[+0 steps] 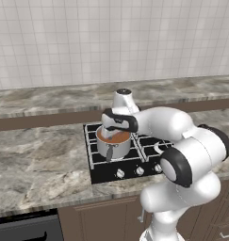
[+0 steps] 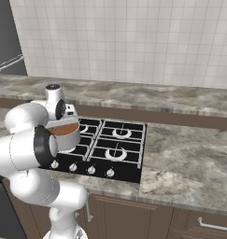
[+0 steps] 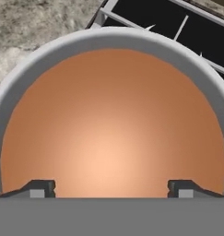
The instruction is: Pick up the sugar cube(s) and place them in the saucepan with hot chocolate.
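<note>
The saucepan [image 1: 114,147] is a small shiny steel pot on the front left burner, its short handle pointing toward the counter's front edge. It is filled with hot chocolate [image 1: 118,137], a flat reddish-brown disc. My gripper [image 1: 109,130] hangs straight over the pan, just above the liquid. In the hand view the saucepan rim [image 3: 109,37] rings the hot chocolate [image 3: 113,124], and my gripper [image 3: 111,186] is open, its fingertips [image 3: 39,188] far apart with nothing between them. The right base view shows the saucepan [image 2: 72,138] behind my arm. The sugar cube is out of view.
The black stove [image 1: 151,141] has several grated burners and a row of knobs [image 1: 139,171] along its front. Marble counter [image 1: 40,160] spreads to the left, and counter [image 2: 189,158] to the right. A raised ledge and tiled wall stand behind.
</note>
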